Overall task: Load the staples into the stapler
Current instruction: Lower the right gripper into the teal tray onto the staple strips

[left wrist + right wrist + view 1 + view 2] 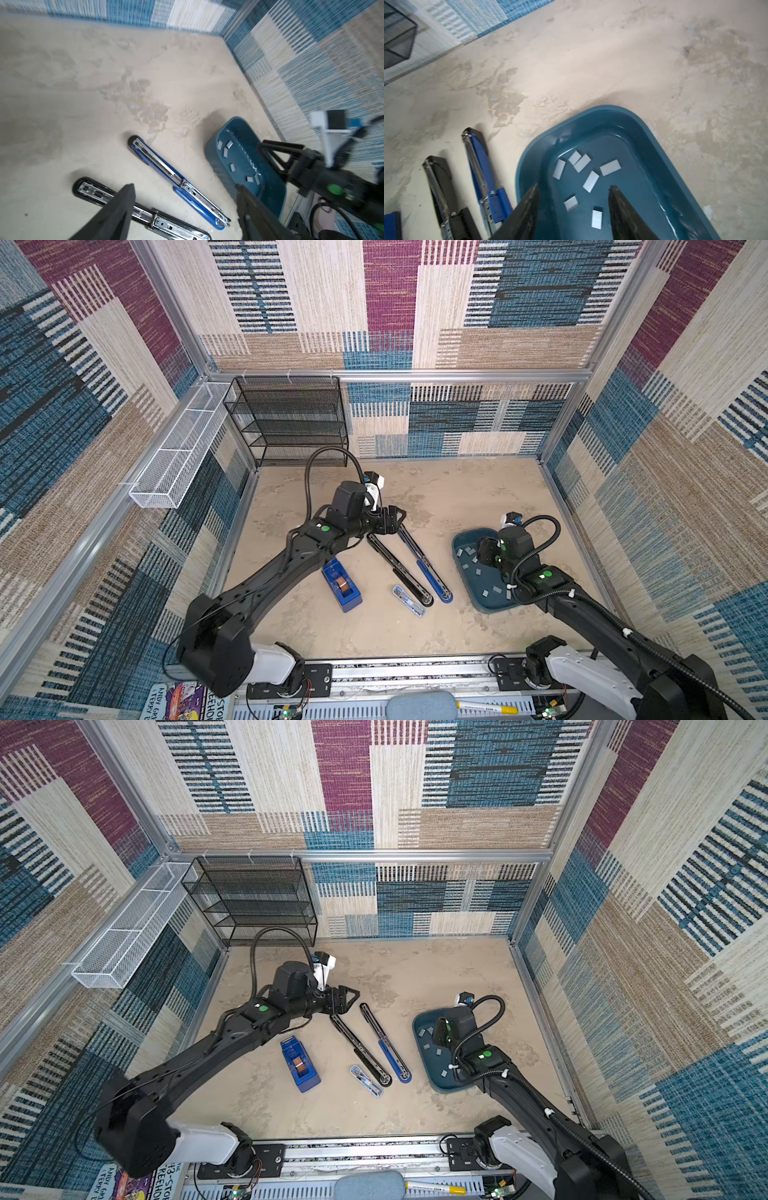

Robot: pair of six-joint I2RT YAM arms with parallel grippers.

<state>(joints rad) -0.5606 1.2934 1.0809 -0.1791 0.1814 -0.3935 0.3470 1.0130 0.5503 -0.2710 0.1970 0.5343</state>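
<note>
The staples [590, 180] are small flat pale-grey metal rectangles, scattered loose on the floor of a glossy dark-teal plastic tray [604, 108] with rounded corners and a low wall. The tray sits on the right side of the mottled beige table [457, 489].

The right gripper [574, 187] hangs over the tray with its black wedge-shaped fingers spread and gripping nothing; several staples lie below the gap.

Left of the tray, two long slim staplers lie folded open flat, their bright metal channels facing up: a blue stapler [424, 564] nearer the tray and a black stapler [397, 568] beside it. They are close at their near ends and fan apart farther away.

The left gripper [185, 186] is over their far ends with its jaws wide apart and holding nothing.

A blocky blue tape dispenser [341, 585] and a small clear case [408, 600] lie nearby. A black mesh shelf [291, 418] stands at the back, and a white mesh basket [178, 448] hangs on the left wall.

In both top views the right arm covers part of the tray. Whether either channel holds staples cannot be told, and the case's contents are too small to make out.
</note>
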